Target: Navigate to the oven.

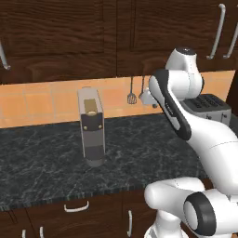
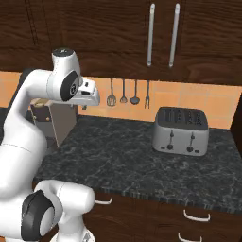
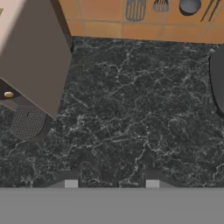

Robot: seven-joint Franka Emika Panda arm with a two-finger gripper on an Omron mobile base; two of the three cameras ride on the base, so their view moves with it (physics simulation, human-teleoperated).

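While the gripper (image 3: pixel 111 181) is held above the dark marbled counter (image 3: pixel 131 113), its two finger tips are seen spread well apart with nothing between them, so the hand is released and grasps nothing. In the hand view the bare stone lies under the tips, and a grey coffee machine (image 3: pixel 33 65) with a round perforated drip tray is seen beside them at one edge. In the left base view the same machine (image 1: pixel 91 125) is seen upright on the counter (image 1: pixel 42 162), well apart from the silver four-slot toaster (image 1: pixel 208 106), which is partly hidden behind the white arm. In the right base view the toaster (image 2: pixel 181 130) is seen standing near the orange tiled wall (image 2: pixel 198 101), to the right of a row of hanging utensils (image 2: pixel 128 94). Dark wooden cabinets (image 2: pixel 118 33) with long bar handles are seen above, and drawers with curved handles below the counter edge. The oven cannot be made out anywhere among these things, so its place cannot be told.
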